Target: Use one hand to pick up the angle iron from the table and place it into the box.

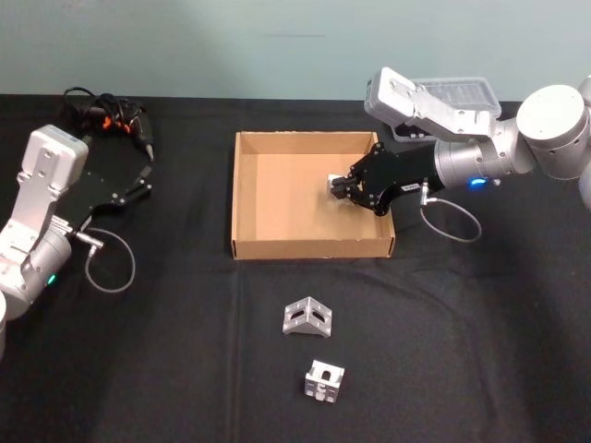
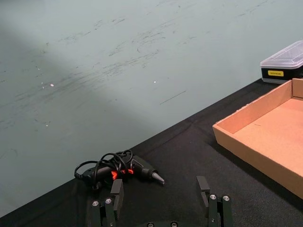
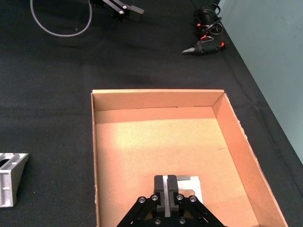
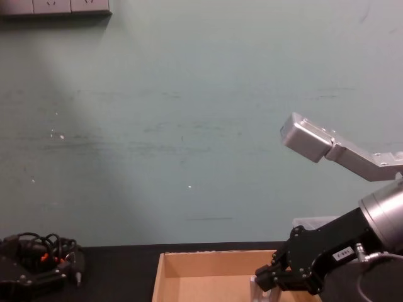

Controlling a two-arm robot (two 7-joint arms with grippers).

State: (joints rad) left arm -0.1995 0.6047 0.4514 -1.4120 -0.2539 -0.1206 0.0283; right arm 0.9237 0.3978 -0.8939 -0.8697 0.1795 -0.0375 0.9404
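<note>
R gripper (image 1: 339,187) pinching flat silver angle iron (image 3: 191,185) inside tan box (image 1: 314,247); L gripper (image 2: 159,186) spread, parked.

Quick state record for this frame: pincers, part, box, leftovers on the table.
right pincer: inside the box, near its right wall, shut on the angle iron
left pincer: open, parked low at the left of the table
in front of box: open bracket, blockier bracket
far edge: glue gun, lidded case
placement: part not released yet
</note>
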